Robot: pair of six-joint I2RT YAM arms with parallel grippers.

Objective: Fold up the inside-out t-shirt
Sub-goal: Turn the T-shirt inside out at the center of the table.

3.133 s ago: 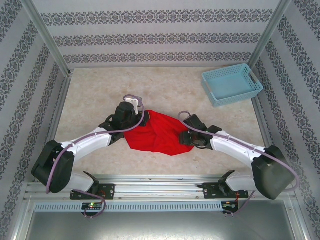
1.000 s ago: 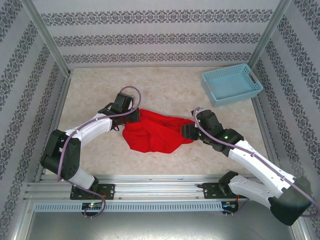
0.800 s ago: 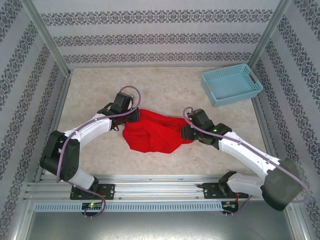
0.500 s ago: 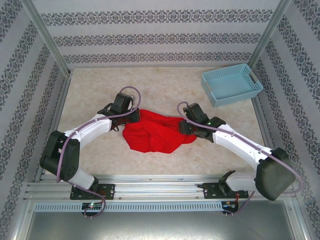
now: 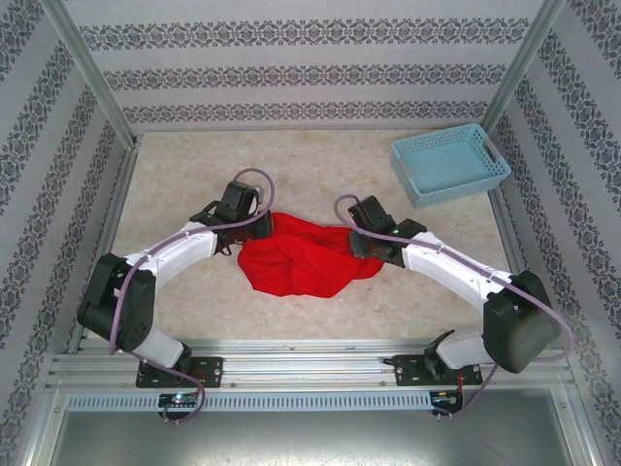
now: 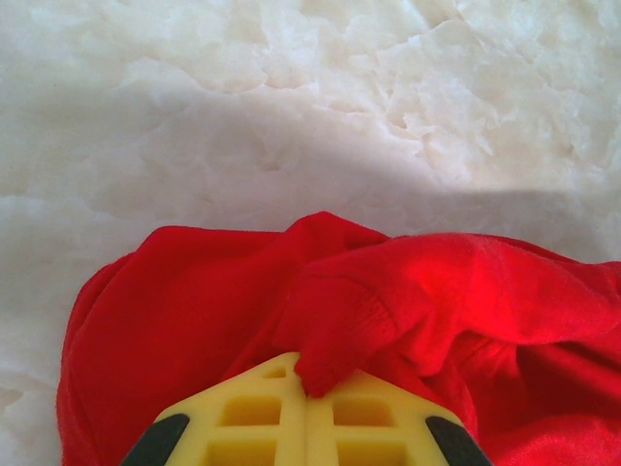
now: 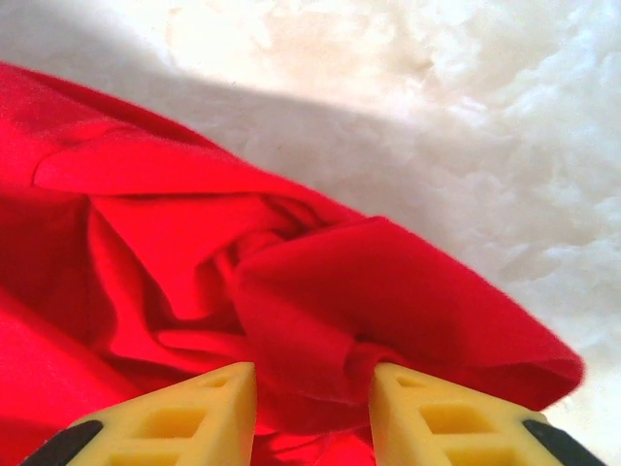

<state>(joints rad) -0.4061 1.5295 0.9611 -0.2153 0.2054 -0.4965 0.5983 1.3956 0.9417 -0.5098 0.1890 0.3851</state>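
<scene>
The inside-out t-shirt [image 5: 296, 257] lies crumpled in a bright red heap on the pale table between the two arms. My left gripper [image 5: 260, 225] sits at the heap's upper left corner. In the left wrist view the left gripper [image 6: 306, 383] is shut, with a ribbed edge of the t-shirt [image 6: 194, 320] pinched between its yellow fingers. My right gripper [image 5: 361, 245] is at the heap's right edge. In the right wrist view the right gripper [image 7: 312, 374] is open, its fingers apart on either side of a thick fold of the t-shirt [image 7: 369, 282].
A light blue plastic basket [image 5: 456, 189] stands at the back right of the table, well away from the shirt. Metal frame posts and patterned walls close in the table on three sides. The arm bases sit on a rail at the near edge.
The right arm has swung its gripper farther back along the shirt's right edge, and its jaws have narrowed around a fold. The left arm has moved its gripper left and lower, and the heap has stayed in about the same place.
</scene>
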